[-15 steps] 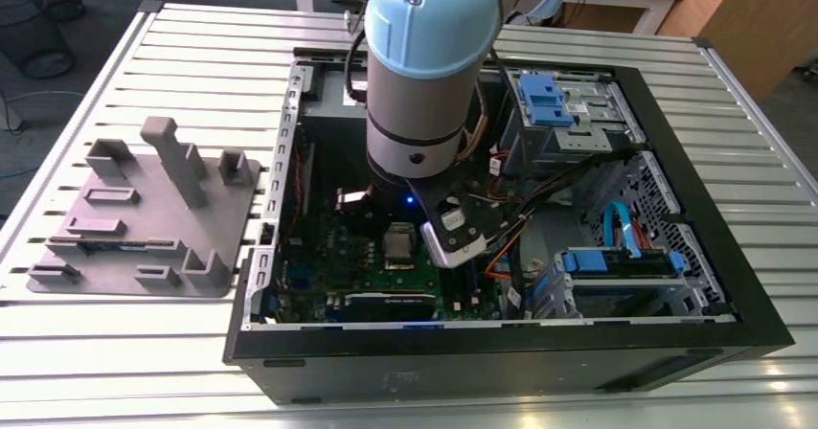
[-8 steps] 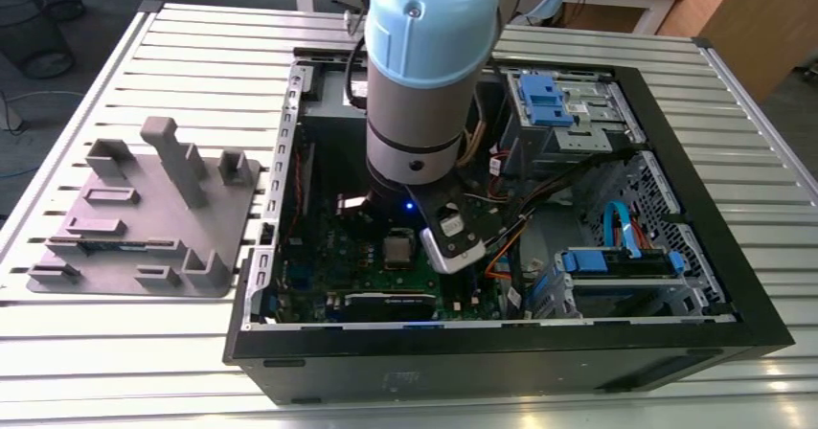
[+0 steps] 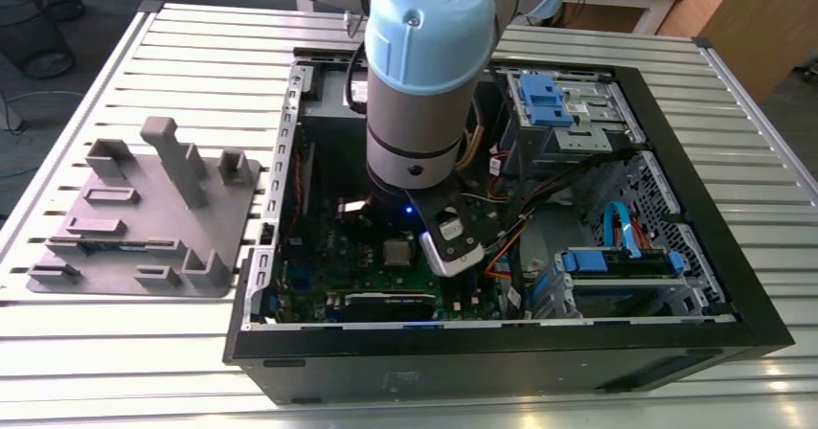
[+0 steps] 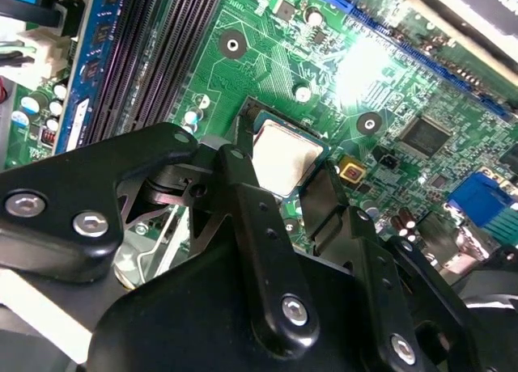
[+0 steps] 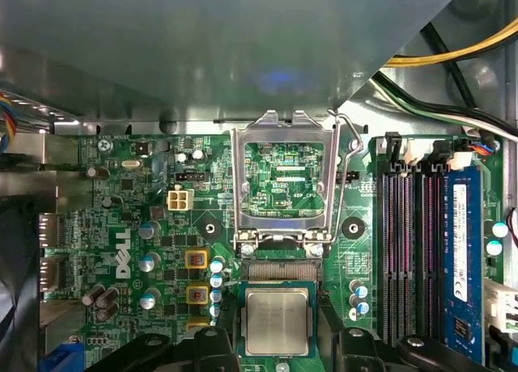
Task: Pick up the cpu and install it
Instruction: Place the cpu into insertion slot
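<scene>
1. My gripper (image 4: pixel 279 174) hangs low over the board. Its jaws are closed on the chip between them.
2. My two black fingers (image 4: pixel 247 218) stand one on each side of the cpu (image 4: pixel 285 155). In the first wrist view, each finger (image 5: pixel 212 344) meets the edge of the cpu (image 5: pixel 277 322), so I am gripping it.
3. The cpu is a small square with a pale silver top. It is held above its socket on the motherboard (image 4: pixel 267 57).
4. Just past the socket, the metal hold-down frame (image 5: pixel 282 128) is swung up and open, and green board shows through its window. Its thin wire lever (image 5: pixel 346 158) stands raised beside it.
5. To one side of the socket run long dark memory slots (image 5: pixel 405 243), with a blue memory stick (image 5: pixel 459 243) beyond them.
6. Yellow and black cables (image 5: pixel 453 57) cross the far corner above the slots.
7. In the exterior view, my arm (image 3: pixel 416 94) reaches straight down into an open black computer case (image 3: pixel 511 348) lying on its side. The cpu (image 3: pixel 398 251) shows as a small silver square above the board, just beside my wrist.
8. The case rests on a slatted metal table (image 3: pixel 141 352). On the exterior view's left, apart from the case, sits a grey plate with upright blocks (image 3: pixel 141 228).
</scene>
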`<state>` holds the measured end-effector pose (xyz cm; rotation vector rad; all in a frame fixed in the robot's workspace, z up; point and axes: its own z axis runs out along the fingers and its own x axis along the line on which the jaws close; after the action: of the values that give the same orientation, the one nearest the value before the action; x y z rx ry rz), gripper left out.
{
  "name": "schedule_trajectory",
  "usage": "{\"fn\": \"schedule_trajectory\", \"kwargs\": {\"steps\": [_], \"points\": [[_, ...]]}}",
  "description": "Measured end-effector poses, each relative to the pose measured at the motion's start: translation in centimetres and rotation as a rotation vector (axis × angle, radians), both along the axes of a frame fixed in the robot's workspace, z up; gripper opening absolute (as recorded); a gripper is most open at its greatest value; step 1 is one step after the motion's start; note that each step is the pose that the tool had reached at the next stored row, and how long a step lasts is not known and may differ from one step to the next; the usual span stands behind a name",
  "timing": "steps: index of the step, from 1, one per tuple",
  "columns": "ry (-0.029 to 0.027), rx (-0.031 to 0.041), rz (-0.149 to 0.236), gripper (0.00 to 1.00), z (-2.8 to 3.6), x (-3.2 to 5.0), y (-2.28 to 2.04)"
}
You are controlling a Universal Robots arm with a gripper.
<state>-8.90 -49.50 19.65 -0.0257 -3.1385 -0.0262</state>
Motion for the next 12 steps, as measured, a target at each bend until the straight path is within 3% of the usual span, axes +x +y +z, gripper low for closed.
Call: {"fn": "schedule_trajectory", "kwargs": {"steps": [12], "points": [[0.0000,0.0001,0.000,0.47,-0.23,0.22,0.18]]}}
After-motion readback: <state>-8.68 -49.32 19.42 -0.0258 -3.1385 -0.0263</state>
